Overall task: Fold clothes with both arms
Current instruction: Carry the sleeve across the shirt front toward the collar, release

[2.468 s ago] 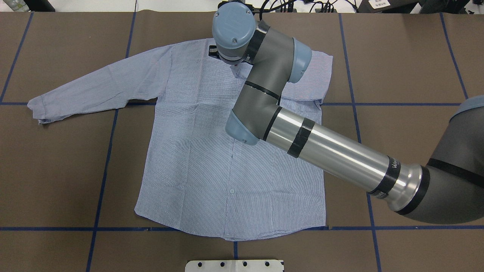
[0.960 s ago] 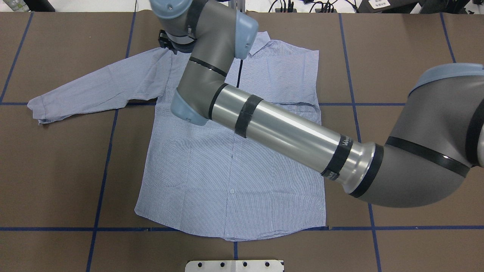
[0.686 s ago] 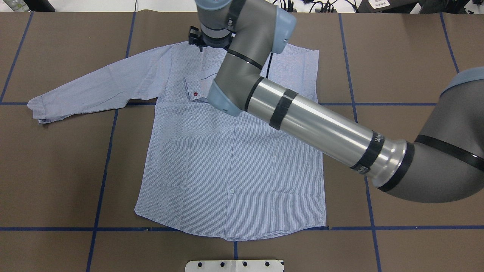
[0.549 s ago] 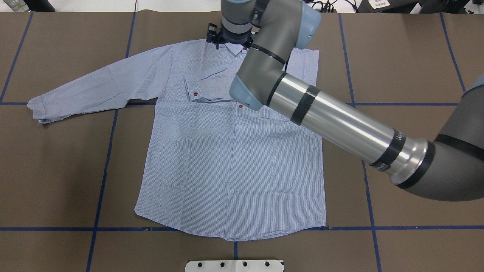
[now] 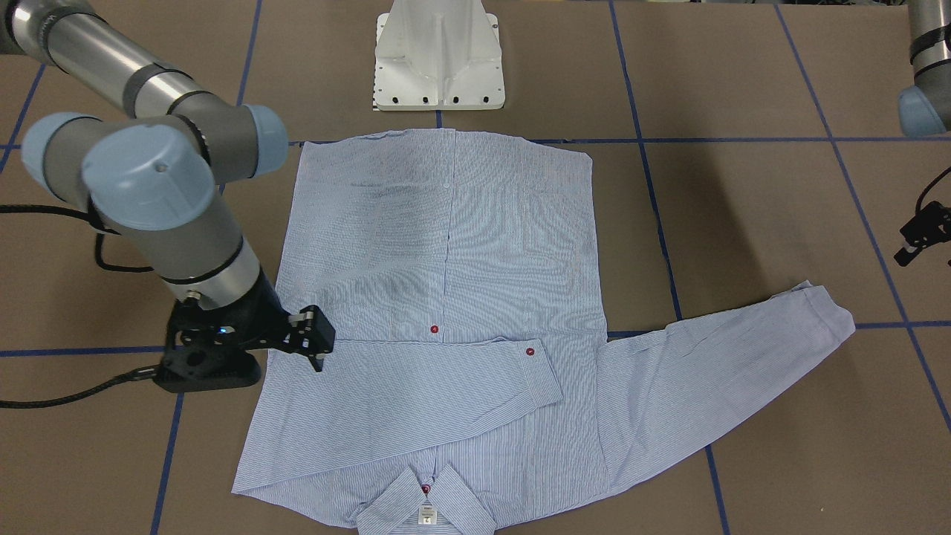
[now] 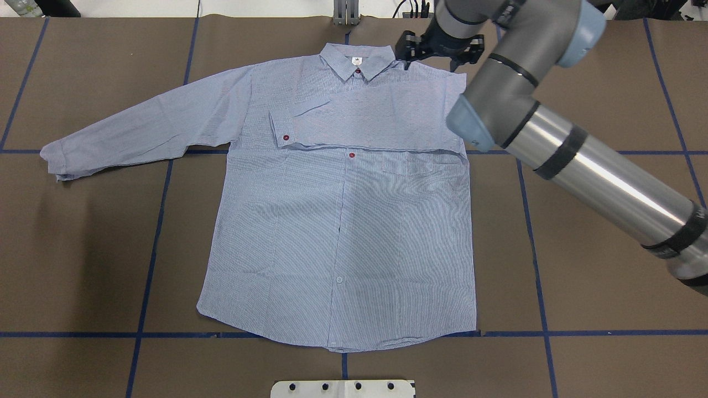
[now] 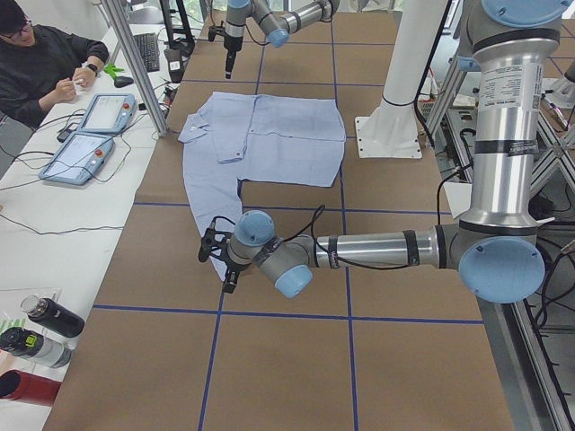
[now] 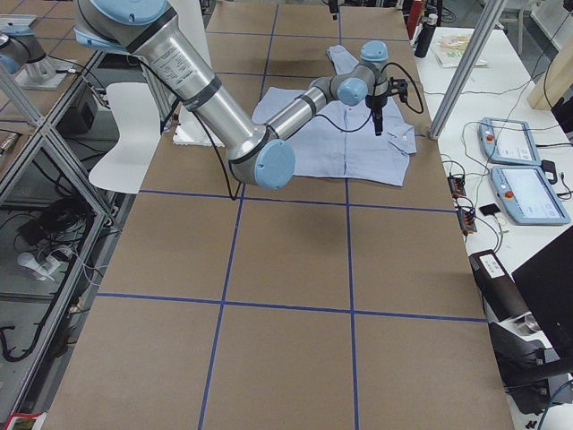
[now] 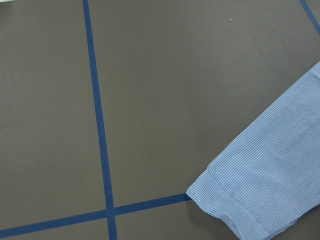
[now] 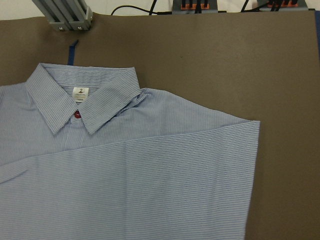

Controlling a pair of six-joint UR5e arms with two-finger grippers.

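The light blue striped shirt (image 6: 332, 232) lies flat, front up, on the brown table, and it also shows in the front-facing view (image 5: 446, 238). Its right sleeve is folded across the chest, with the cuff (image 6: 282, 130) and its red button lying near the left shoulder. The left sleeve stretches out flat, ending at its cuff (image 6: 55, 163). My right gripper (image 6: 437, 51) hovers over the right shoulder beside the collar (image 10: 82, 100). It looks open and empty in the front-facing view (image 5: 316, 345). My left gripper (image 7: 218, 265) hangs by the left cuff (image 9: 270, 190); it is open.
The white pedestal base (image 5: 438, 59) stands at the table's robot-side edge. Blue tape lines (image 6: 149, 243) grid the brown surface. An aluminium post (image 10: 62, 15) stands just beyond the collar. An operator (image 7: 45, 63) sits at a side desk with teach pendants (image 7: 90, 135) and bottles (image 7: 45, 332).
My right gripper carried the right sleeve across the chest to the left, let it go there, then swung back right to above the right shoulder. The shirt body has not moved.
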